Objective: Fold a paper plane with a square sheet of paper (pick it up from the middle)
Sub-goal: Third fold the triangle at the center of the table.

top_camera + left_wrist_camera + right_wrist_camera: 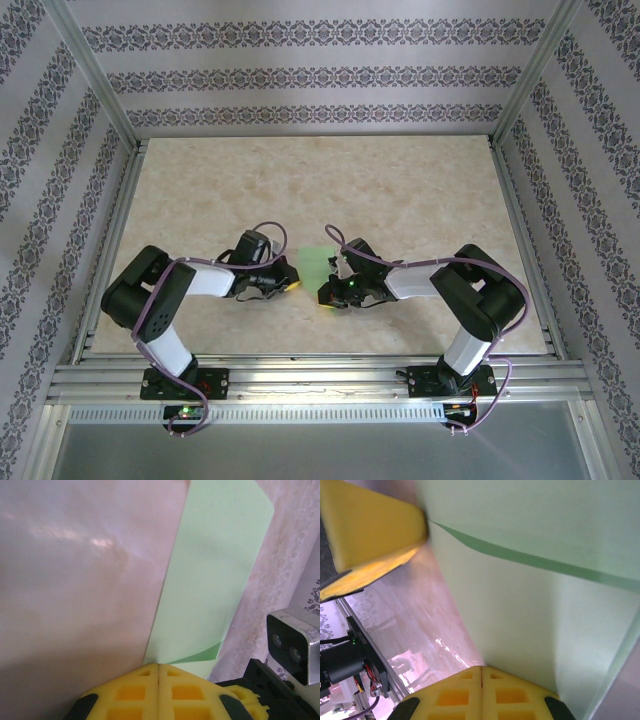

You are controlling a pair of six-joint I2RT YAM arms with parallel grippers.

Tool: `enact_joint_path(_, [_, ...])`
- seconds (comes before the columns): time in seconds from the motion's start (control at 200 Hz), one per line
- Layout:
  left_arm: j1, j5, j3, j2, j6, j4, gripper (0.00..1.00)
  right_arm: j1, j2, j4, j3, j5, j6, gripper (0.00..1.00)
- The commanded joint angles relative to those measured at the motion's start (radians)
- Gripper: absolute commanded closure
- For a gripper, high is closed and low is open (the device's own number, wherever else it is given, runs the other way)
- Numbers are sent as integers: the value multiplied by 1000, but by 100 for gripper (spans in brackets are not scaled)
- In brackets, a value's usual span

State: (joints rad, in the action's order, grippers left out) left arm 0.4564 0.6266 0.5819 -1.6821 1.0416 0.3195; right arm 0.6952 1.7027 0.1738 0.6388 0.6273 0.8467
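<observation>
The pale green sheet of paper (316, 262) lies folded into a narrow strip on the table between the two arms. In the left wrist view the paper (215, 570) runs up from my left gripper (158, 665), with a darker folded flap near its lower end. That gripper (293, 283) is shut, its yellow tips at the paper's near corner. My right gripper (481, 668) is shut too, tips against the edge of the paper (530, 605), which bears a dark crease line. It (328, 297) faces the left one closely. I cannot tell whether either pinches paper.
The beige marbled tabletop (400, 190) stretches far beyond the paper. Patterned walls and metal frame rails (300, 375) enclose it. One of the left gripper's yellow fingers (370, 530) touches the crease's end. The right wrist's camera block (292, 645) sits close beside the left fingers.
</observation>
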Motion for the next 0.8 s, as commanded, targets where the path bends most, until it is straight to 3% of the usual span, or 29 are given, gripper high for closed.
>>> enact_joint_path(0.0, [-33,-66,10,25,-44,-108,99,-12,31,-113,-39,-37,-11,100])
enact_joint_path(0.29, [15,-91,64,202,-66,-211,98,-13,21,-124,-31,-40,-12,100])
enact_joint_path(0.49, [96,-21,128,81,-35,-118,98,-17,23,-130,-21,-39,-15,100])
enact_joint_path(0.794, [120,-65,125,-45,-51,-89,98,-19,20,-119,-24,-25,-12,100])
